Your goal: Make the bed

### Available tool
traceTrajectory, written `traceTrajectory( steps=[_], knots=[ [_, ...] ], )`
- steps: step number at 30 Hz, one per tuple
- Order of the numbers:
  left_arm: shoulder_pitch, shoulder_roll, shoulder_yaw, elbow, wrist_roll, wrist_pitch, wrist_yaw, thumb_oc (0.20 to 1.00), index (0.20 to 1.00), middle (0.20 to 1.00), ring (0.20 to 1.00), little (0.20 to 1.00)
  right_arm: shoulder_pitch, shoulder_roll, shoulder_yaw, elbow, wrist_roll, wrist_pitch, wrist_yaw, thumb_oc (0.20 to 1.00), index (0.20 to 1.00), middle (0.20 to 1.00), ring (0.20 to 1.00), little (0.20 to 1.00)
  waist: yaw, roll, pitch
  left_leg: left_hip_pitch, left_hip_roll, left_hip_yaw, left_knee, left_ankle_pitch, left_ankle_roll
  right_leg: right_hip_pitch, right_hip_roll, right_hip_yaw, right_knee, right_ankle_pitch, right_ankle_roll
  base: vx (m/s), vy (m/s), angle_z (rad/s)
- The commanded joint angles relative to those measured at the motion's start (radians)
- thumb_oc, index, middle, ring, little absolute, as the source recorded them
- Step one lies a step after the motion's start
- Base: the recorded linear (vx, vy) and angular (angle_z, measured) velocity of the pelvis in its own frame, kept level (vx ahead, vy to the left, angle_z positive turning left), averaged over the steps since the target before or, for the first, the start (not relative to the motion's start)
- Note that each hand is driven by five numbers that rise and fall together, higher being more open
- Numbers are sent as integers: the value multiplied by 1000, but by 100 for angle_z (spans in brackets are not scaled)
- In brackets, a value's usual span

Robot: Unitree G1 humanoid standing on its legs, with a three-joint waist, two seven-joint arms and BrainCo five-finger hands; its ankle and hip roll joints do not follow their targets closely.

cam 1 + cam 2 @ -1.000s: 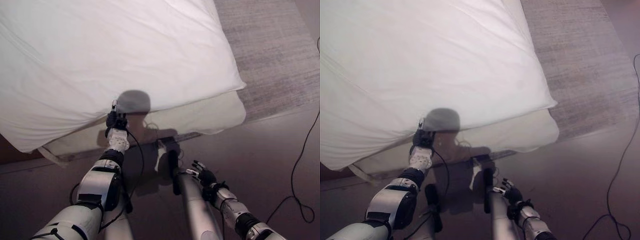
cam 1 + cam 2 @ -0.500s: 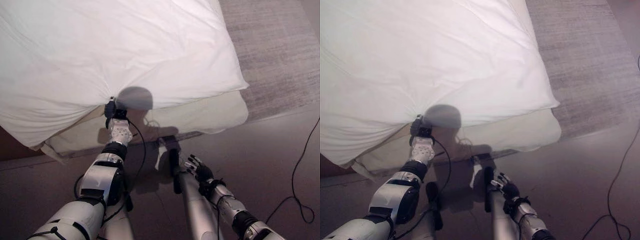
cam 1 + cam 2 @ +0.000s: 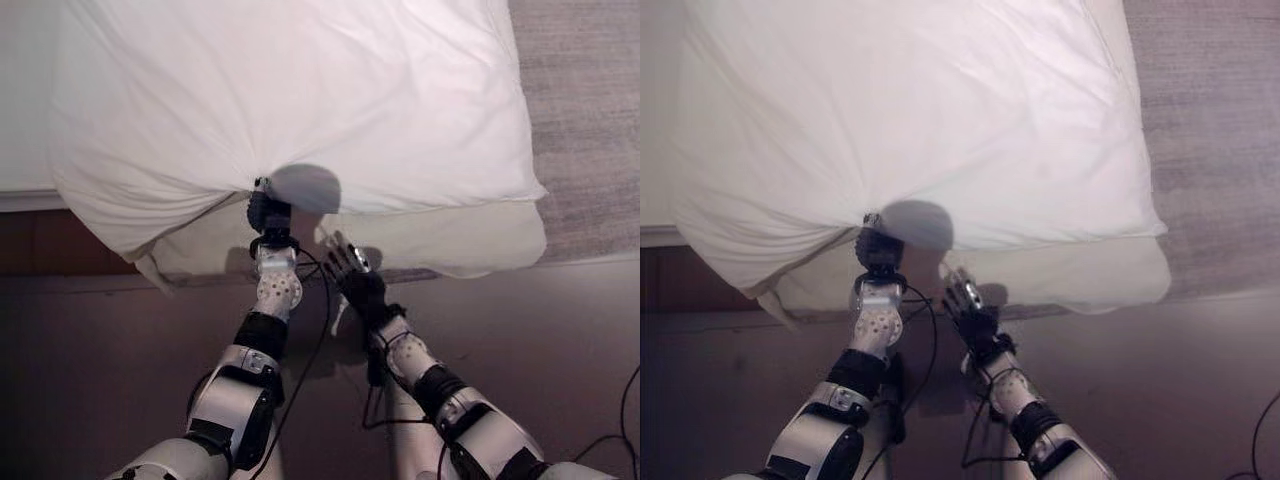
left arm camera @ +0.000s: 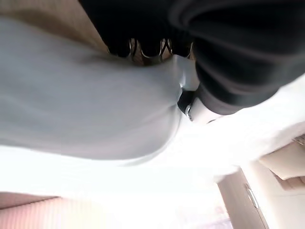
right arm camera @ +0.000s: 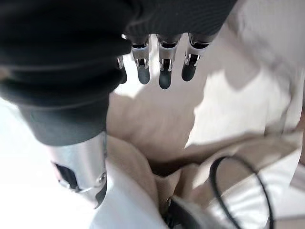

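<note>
The right hand (image 3: pixel 352 276), fingers straight, has risen beside the left hand (image 3: pixel 268 213) (clenched on the duvet (image 3: pixel 300 100) hem), readying a two-handed pull.

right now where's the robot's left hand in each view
Left eye view: left hand just above the middle, left of centre, at the bunched edge of the white duvet.
Right eye view: left hand at mid-height, left of centre, at the same gathered edge.
Left wrist view: its fingers curl into the duvet.
Right wrist view: I cannot make it out.
Shared landmark: the duvet's near edge.
</note>
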Motion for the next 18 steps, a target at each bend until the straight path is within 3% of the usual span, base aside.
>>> traceTrajectory(
  steps=[1,10,18],
  knots=[
    [-6,-30,-65,-178,17,-18,-72,200,200,200,200,200,-14,12,-28,-68,108,6,14,1000,1000,1000,1000,1000,2,35,1,-28,-54,-3,49,-45,44,45,26,-4,-93,37,30,-4,-4,8],
    [126,-17,-98,-382,30,-32,-87,200,200,200,200,200,-44,16,-125,-181,205,-72,28,1000,1000,1000,1000,1000,32,56,16,-25,-77,-27,30,-34,53,55,9,-21,-87,27,33,0,5,10],
    [208,39,-21,-513,118,-104,-4,200,200,200,200,200,-41,-31,-269,-333,226,-192,25,1000,1000,1000,1000,1000,45,78,9,-34,-84,-34,22,-30,58,42,1,-29,-84,21,37,0,11,4]
  ],
)
